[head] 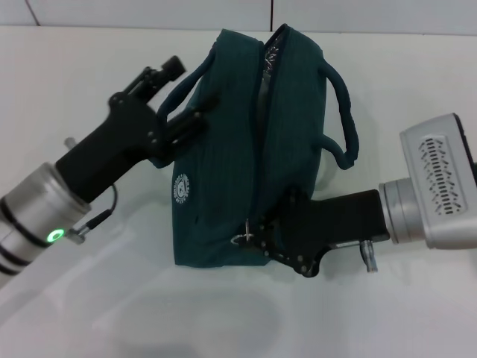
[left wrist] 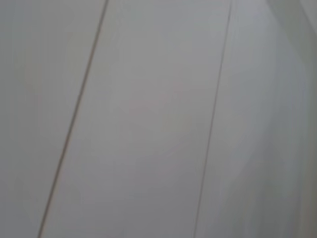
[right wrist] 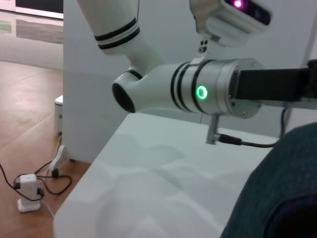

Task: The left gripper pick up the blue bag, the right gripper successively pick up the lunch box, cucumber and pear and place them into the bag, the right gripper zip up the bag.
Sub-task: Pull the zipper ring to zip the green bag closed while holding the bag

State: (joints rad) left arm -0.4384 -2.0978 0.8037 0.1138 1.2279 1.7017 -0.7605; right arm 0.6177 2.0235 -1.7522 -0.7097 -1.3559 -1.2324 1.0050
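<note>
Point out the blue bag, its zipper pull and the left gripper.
blue bag (head: pixel 216 186): head view, front fabric panel.
zipper pull (head: pixel 240 239): head view, metal tab near the right gripper (head: pixel 261 235).
left gripper (head: pixel 195 119): head view, fingertips at the bag's handle.

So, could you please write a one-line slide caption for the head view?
Left claw is open over the bag near a handle while the right claw works at its zipper.

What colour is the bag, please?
Dark teal-green bag, with a small white round logo; the head view shows it best.

Left gripper (head: pixel 195 119), open, reaches from the left; right gripper (head: pixel 257 237), seemingly pinched shut, reaches from the right.
</note>
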